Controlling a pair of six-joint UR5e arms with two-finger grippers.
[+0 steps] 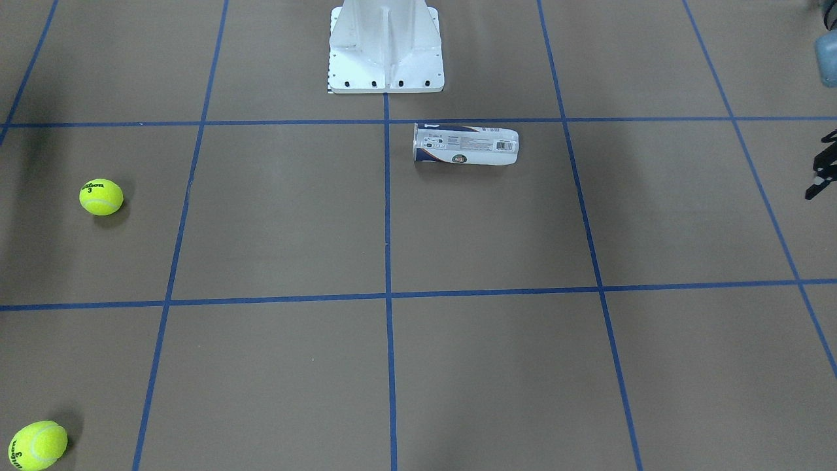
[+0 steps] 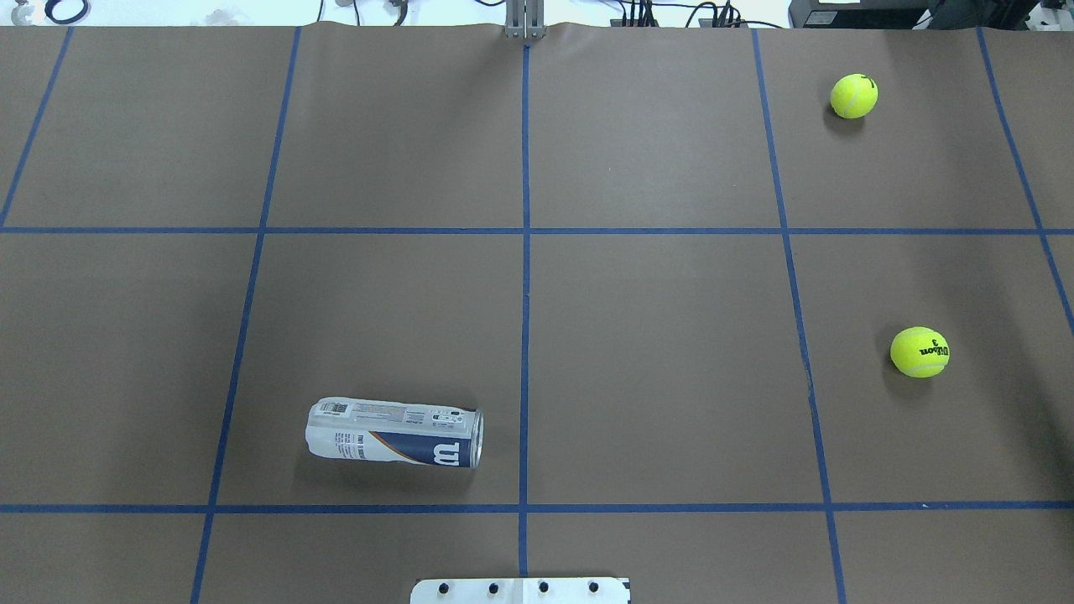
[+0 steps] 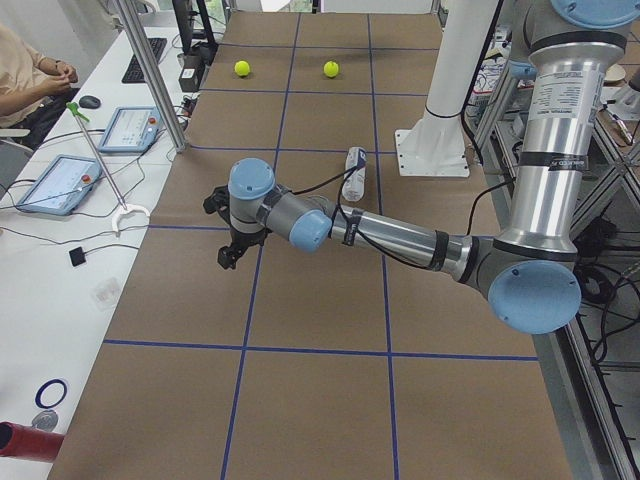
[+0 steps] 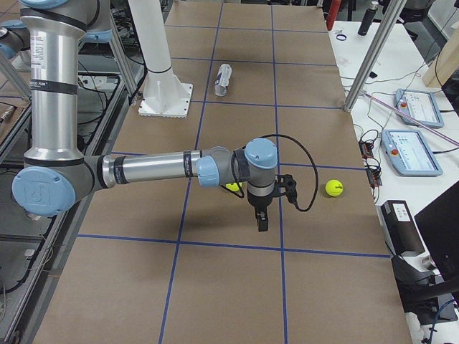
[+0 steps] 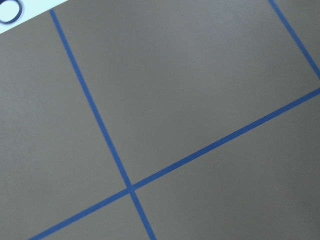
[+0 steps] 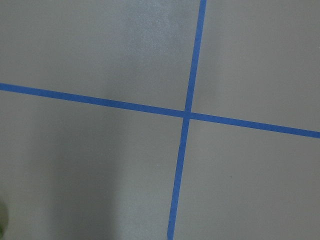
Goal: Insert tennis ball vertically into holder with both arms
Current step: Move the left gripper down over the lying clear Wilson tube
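1. lying on its side on the tabletop [image 1: 497, 366] just in front of the white pedestal base [image 1: 386, 65], the holder [image 1: 465, 145] in the front-facing view turns its rimmed mouth toward the base's middle line. i judge it must be stood up before a ball can go in vertically. the nearer ball [image 1: 101, 197] and farther ball [image 1: 37, 445] sit well apart from the base, on the side away from the holder. a black sliver of the left hand [image 1: 821, 167] pokes in at the edge, and how far it is open cannot be told there.
2. the overhead view adds the w logo face of the holder and both balls unobstructed, but it shows no arm or hand.
3. the left side view alone shows the left arm [image 3: 390, 235] stretched low, its hand pointing down well out from the base and apart from the holder. i see nothing in the hand and it is wide open. it is clear of the things, and i cannot tell whether it is moving.
4. the right side view shows the right arm [image 4: 150, 168] reaching out from the base likewise. the right hand [image 4: 261, 218] hangs near the nearer ball, which the arm half hides. nothing is held, and it is wide open.
5. the left wrist view shows tabletop, blue tape [image 5: 107, 145] and a dark ring on a white surface at one corner, so nothing lies beneath that hand.
6. the right wrist view shows tabletop and blue tape, with a greenish sliver at one corner too small to name.
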